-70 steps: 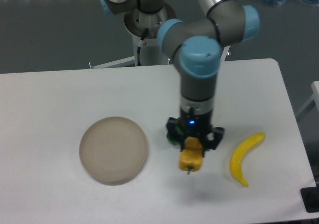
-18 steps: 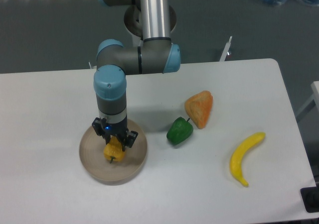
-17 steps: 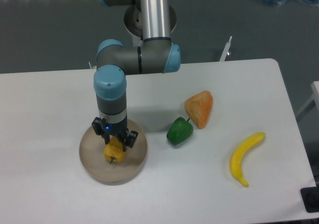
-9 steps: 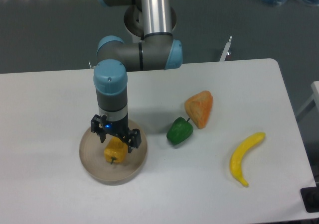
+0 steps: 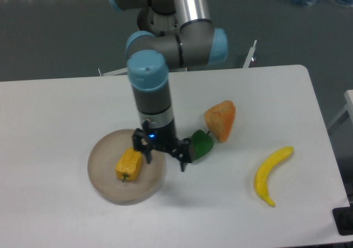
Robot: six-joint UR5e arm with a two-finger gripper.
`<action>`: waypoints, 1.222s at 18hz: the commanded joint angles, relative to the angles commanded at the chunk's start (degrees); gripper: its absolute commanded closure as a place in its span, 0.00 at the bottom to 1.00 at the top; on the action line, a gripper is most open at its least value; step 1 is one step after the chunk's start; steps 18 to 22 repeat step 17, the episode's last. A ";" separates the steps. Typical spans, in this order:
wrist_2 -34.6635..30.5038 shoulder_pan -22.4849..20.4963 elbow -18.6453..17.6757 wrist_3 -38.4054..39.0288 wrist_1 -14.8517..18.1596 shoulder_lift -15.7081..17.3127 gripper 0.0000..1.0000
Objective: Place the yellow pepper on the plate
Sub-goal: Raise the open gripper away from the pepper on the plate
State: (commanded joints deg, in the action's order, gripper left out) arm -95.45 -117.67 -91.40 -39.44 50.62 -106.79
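Note:
The yellow pepper point(image 5: 128, 165) lies on its side on the grey-beige plate point(image 5: 105, 154) at the table's front left. My gripper point(image 5: 164, 156) is open and empty. It hangs over the plate's right rim, to the right of the pepper and apart from it. Its right finger stands in front of the green pepper point(image 5: 202, 144) and hides part of it.
An orange wedge-shaped toy food point(image 5: 221, 119) lies behind the green pepper. A yellow banana point(image 5: 269, 175) lies at the front right. The arm's base stands beyond the table's far edge.
My gripper opened and let the yellow pepper go onto the plate. It then rose and moved right, to above the plate's right rim. The pepper stays on the plate.

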 joint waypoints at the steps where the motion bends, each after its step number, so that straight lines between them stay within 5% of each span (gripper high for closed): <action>1: -0.18 -0.97 -0.35 -2.37 -0.09 0.44 0.00; 7: -0.27 -5.63 -0.89 -15.22 0.44 1.76 0.00; 22: -0.35 -5.99 -1.24 -15.23 -0.17 1.68 0.00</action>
